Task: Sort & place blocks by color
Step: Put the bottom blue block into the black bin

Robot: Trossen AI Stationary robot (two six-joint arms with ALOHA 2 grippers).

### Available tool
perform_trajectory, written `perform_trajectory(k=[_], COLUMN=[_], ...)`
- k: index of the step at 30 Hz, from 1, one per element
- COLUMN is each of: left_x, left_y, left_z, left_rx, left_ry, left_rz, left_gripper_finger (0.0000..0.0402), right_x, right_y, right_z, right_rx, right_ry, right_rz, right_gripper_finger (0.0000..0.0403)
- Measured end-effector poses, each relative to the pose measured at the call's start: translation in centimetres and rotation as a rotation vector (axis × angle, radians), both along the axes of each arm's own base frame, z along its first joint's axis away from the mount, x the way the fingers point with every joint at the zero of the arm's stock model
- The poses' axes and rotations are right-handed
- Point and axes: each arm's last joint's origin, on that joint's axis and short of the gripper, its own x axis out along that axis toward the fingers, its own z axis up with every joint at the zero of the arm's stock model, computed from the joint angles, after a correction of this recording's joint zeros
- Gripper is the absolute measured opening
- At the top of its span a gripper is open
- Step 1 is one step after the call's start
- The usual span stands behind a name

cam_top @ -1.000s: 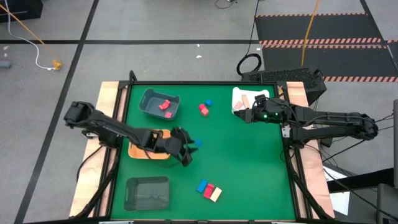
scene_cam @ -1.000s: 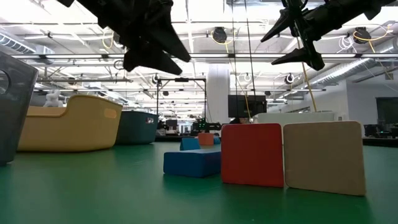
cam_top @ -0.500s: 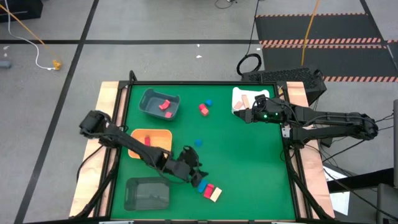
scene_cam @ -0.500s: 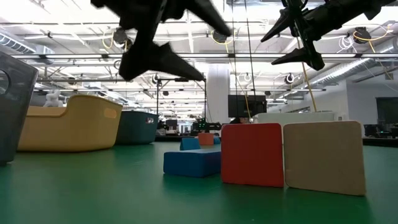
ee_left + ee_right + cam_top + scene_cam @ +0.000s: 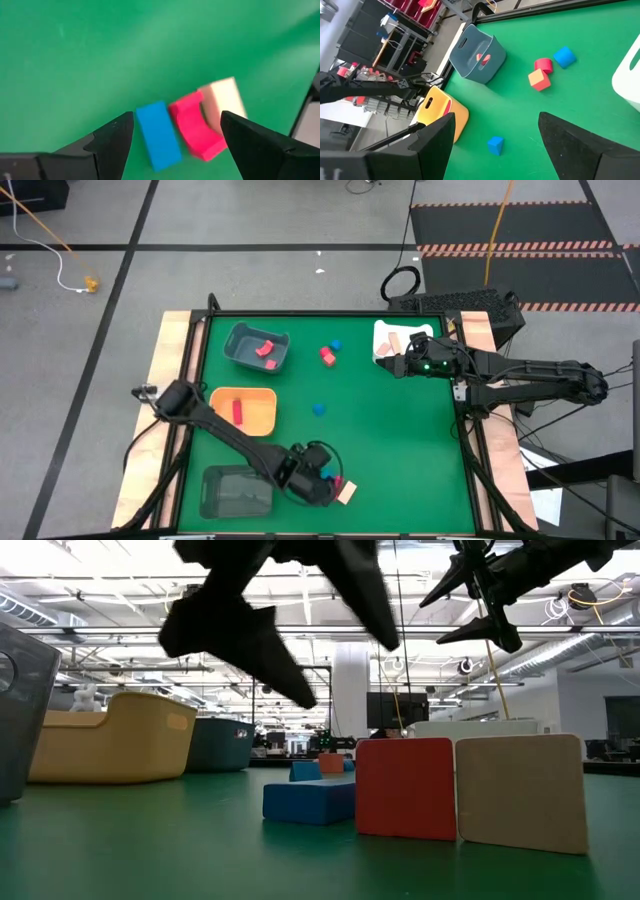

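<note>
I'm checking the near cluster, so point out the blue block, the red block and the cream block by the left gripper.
blue block (image 5: 158, 135): left wrist view, top face.
red block (image 5: 194, 127): left wrist view, upper face.
cream block (image 5: 223, 97): left wrist view, top face.

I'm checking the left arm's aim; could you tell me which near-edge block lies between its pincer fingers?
The blue block, at the row's end; the red block and cream block lie beside it.

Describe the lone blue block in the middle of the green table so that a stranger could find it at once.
Start at the orange tray on the left side of the green table. Look right of it, toward the table's centre: the blue block lies there alone on bare green. Every other loose block has a neighbour touching or close by.
</note>
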Motion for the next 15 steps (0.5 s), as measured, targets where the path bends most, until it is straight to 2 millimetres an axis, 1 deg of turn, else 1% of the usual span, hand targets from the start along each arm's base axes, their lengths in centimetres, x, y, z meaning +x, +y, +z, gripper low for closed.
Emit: perform_trajectory(k=[6,10,12,15], left_x=[-0.6,-0.7,-0.9,-0.7], left_y=[-1.0,-1.3,-1.5,-1.7], left_z=[-1.3,-1.5,-1.9,-2.5], left_rx=[0.106,0.139,0.163,0.17], left_ry=[0.063,0.058,0.079,0.071], left_rz=[-0.108,-0.131,-0.152,-0.166], left_gripper_finger=[0.0301,0.0301,0.0301,0.0301], right_x=[0.0,0.0,0.0,0.0], right_y=[0.0,0.0,0.0,0.0], right_z=[0.0,0.0,0.0,0.0], right_rx=[-0.001,-0.001,-0.001,-0.001], right_ry=[0.0,0.0,0.0,0.0], right_rz=[0.001,0.001,0.0,0.001], right_gripper_finger=[0.0279,0.0279,0.0279,0.0279])
